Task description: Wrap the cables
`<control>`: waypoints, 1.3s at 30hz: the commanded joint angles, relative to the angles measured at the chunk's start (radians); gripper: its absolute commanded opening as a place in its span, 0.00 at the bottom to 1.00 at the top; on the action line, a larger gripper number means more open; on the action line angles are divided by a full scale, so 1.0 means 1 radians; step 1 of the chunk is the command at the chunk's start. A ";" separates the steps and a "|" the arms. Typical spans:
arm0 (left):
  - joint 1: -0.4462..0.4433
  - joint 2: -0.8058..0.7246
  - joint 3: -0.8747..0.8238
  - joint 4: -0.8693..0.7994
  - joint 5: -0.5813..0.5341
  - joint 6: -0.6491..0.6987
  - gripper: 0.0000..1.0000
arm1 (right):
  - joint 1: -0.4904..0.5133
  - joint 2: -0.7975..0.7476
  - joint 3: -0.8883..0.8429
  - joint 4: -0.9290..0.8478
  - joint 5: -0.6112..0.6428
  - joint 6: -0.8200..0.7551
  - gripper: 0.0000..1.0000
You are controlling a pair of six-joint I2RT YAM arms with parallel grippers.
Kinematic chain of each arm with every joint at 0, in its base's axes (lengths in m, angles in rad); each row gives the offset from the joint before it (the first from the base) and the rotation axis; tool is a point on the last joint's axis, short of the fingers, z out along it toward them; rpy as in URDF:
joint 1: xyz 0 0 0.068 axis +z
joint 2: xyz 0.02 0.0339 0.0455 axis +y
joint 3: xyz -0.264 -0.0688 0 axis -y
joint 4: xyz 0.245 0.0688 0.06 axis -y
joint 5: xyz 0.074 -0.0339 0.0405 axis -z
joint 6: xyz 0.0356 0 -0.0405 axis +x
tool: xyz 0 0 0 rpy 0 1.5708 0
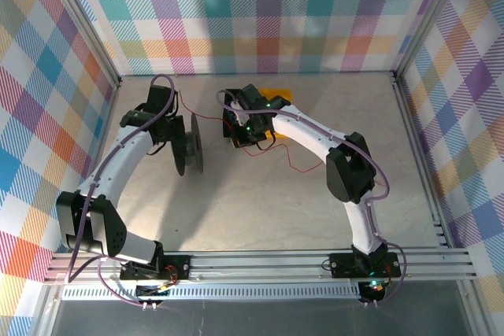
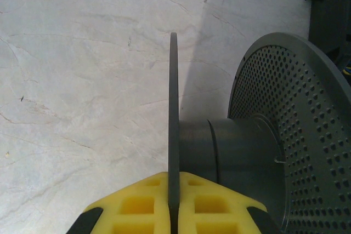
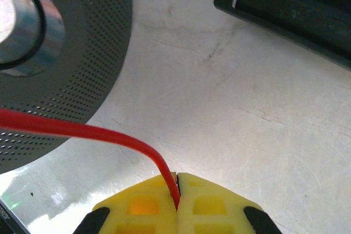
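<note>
My left pincer (image 2: 173,215) clamps the flange (image 2: 173,108) of the black spool (image 1: 189,145), my right pincer (image 3: 176,201) pinches the red cable (image 3: 82,131), whose slack lies loose on the table (image 1: 260,218), and the hub (image 2: 241,149) looks bare, so I judge little or none of the wrapping remains.

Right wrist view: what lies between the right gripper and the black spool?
The red cable, pinched in the right gripper, arcs left in front of the spool; under it the tabletop is bare. The right wrist view shows this.
</note>
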 commanded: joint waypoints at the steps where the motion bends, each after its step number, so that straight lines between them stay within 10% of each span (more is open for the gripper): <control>1: 0.014 -0.005 0.006 0.004 0.013 0.016 0.00 | 0.009 0.018 0.060 -0.076 0.003 0.014 0.00; 22: 0.014 -0.027 0.080 -0.056 0.001 0.032 0.21 | 0.045 0.069 0.169 -0.274 0.068 -0.043 0.00; 39: 0.014 -0.042 0.035 -0.102 0.113 -0.006 0.10 | 0.088 -0.008 0.197 -0.452 0.146 0.027 0.00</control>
